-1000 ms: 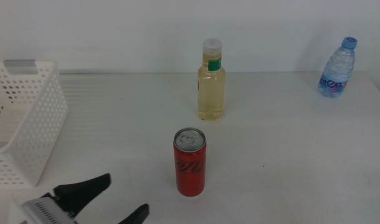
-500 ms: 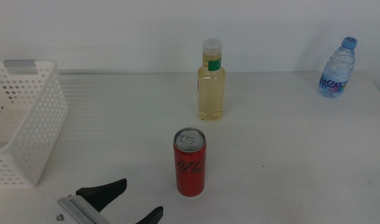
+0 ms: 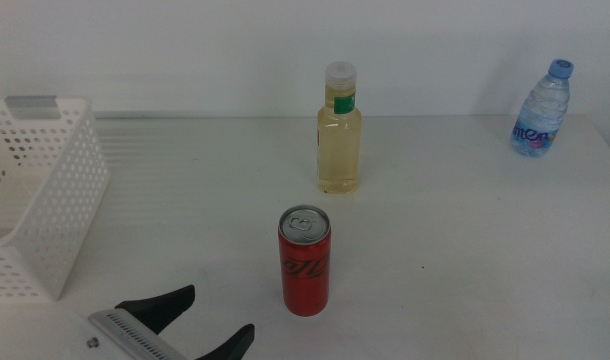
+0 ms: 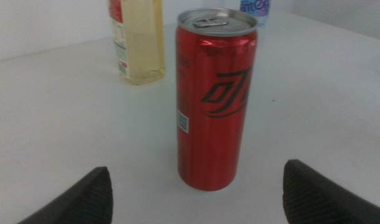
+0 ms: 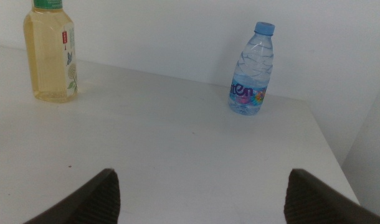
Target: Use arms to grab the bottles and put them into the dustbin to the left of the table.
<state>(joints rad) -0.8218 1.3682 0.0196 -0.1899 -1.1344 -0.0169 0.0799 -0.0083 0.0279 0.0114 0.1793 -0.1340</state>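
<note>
Red can (image 3: 305, 261) upright mid-table, left gripper (image 3: 197, 323) fingers spread nearby, right gripper (image 5: 199, 196) spread, apparently off-table.

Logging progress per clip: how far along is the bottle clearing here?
Nothing binned yet: the red can, yellow bottle and water bottle all stand on the table, outside the dustbin. In hand: the open left gripper faces the can. The right gripper waits, open.

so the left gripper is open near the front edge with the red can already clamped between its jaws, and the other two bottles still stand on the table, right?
Not quite. The left gripper is open near the front edge, but the red can is not clamped: the middle view shows it standing free, apart from the jaws. The yellow-liquid bottle and water bottle do stand on the table.
</note>
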